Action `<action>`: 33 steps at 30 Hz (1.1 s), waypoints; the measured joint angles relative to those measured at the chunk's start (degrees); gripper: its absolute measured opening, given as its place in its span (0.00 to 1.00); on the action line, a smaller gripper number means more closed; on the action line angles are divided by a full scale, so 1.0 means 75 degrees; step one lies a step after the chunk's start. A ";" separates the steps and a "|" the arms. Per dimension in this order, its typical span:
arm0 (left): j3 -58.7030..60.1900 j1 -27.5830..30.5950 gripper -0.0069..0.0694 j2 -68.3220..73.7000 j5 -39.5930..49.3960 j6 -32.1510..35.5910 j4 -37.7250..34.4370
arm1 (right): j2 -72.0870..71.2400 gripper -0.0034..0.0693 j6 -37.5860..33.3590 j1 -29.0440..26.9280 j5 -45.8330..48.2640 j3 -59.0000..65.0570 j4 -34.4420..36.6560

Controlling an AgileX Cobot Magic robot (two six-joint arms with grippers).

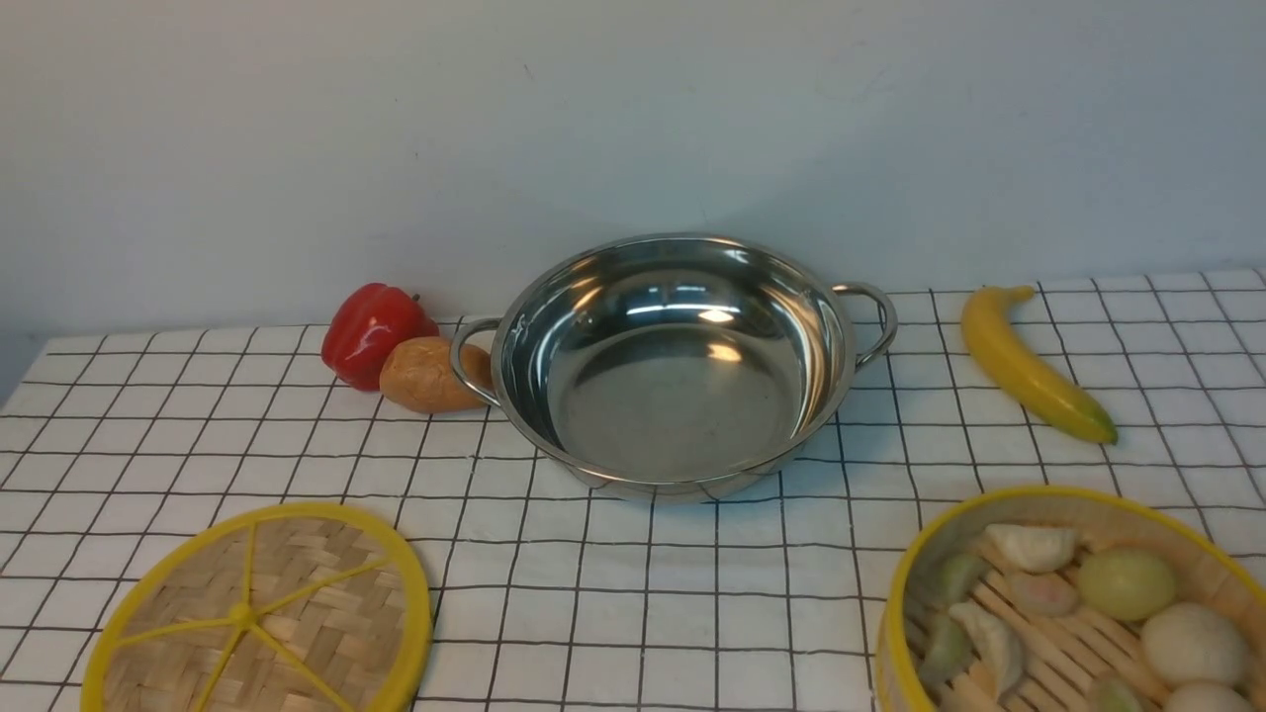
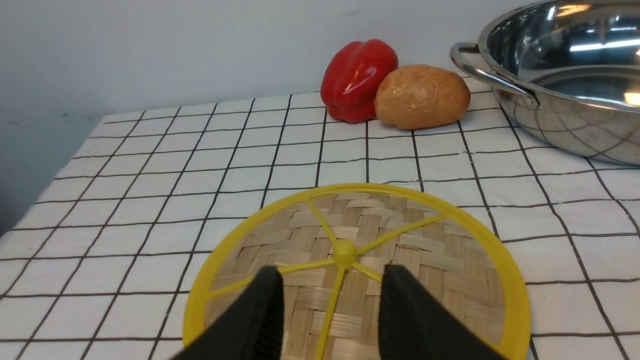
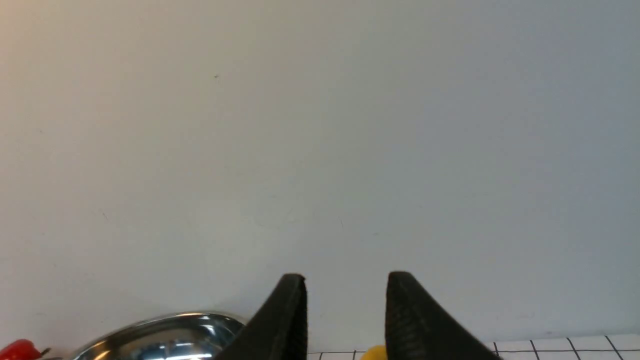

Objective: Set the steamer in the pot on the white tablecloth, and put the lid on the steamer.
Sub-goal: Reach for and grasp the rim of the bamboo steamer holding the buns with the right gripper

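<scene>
Nothing of the task is done so far, as far as the pictures show. The wide, shiny stainless-steel pot [image 1: 673,396] with two looped handles stands empty in the middle of the white tablecloth [image 1: 643,593] with the thin black grid, which covers the tabletop. The round bamboo steamer [image 1: 1073,493] with yellow rims and a slatted base, filled with pale dumplings and buns, sits on the cloth at the near right corner, well apart from the pot. The flat woven-bamboo lid [image 1: 262,613] with its yellow rim and spokes lies on the cloth at the near left, also apart from the pot and far from the steamer.

The left fingers [image 2: 274,295] are parted and hold nothing. They hang in the air on the near side of the lid and do not touch it. The right fingers [image 3: 292,300] are also parted and empty, and they point toward the wall to the right of the pot. Neither arm shows in the front view.

Both steps are left, in my judgement: first the steamer must go into the pot, then the lid onto the steamer.

A red bell pepper [image 1: 376,331] and a brown bread roll [image 1: 430,374] lie just beside the pot's left handle. A yellow banana [image 1: 1029,366] lies to its right.
</scene>
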 joint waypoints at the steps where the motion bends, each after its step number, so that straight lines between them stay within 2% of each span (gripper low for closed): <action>1: 0.0000 0.0000 0.43 0.0000 0.0000 0.0000 0.0000 | 0.0048 0.38 -0.0147 0.0000 0.0229 -0.0198 0.0095; 4: 0.0000 0.0000 0.43 0.0000 0.0000 0.0000 0.0000 | 0.0356 0.38 -0.0805 0.0000 0.0755 -0.0694 0.0579; 7: 0.0000 0.0000 0.43 0.0000 0.0000 0.0000 0.0000 | 0.0652 0.38 -0.1101 0.0000 0.0669 -0.0842 0.1144; 11: 0.0000 0.0000 0.43 0.0000 0.0000 0.0000 0.0000 | 0.0914 0.38 -0.1181 0.0000 0.0162 -0.0849 0.2015; 15: 0.0000 0.0000 0.43 0.0000 0.0000 0.0000 0.0000 | 0.1003 0.38 -0.1183 0.0000 0.0161 -0.0849 0.2957; 17: 0.0000 0.0000 0.43 0.0000 0.0000 0.0000 0.0000 | 0.1132 0.38 -0.1416 0.0000 0.0668 -0.0876 0.3327; 21: 0.0000 0.0000 0.43 0.0000 0.0000 0.0000 0.0000 | 0.1857 0.38 -0.2473 0.0000 0.3399 -0.1091 0.3478; 22: 0.0000 0.0000 0.43 0.0000 0.0000 0.0000 0.0000 | 0.1909 0.38 -0.2605 0.0000 0.3694 -0.1104 0.3478; 25: 0.0000 0.0000 0.43 0.0000 0.0000 0.0000 0.0000 | 0.3003 0.38 -0.3638 0.0000 0.5829 -0.1457 0.3478; 27: 0.0000 0.0000 0.43 0.0000 0.0000 0.0000 0.0000 | 0.3415 0.38 -0.3997 0.0000 0.6195 -0.1593 0.3470; 28: 0.0000 0.0000 0.43 0.0000 0.0000 0.0000 0.0000 | 0.4068 0.38 -0.4493 0.0000 0.6566 -0.1784 0.3384; 33: 0.0000 0.0000 0.43 0.0000 0.0000 0.0000 0.0000 | 0.5489 0.38 -0.5262 0.0299 0.6651 -0.2219 0.3201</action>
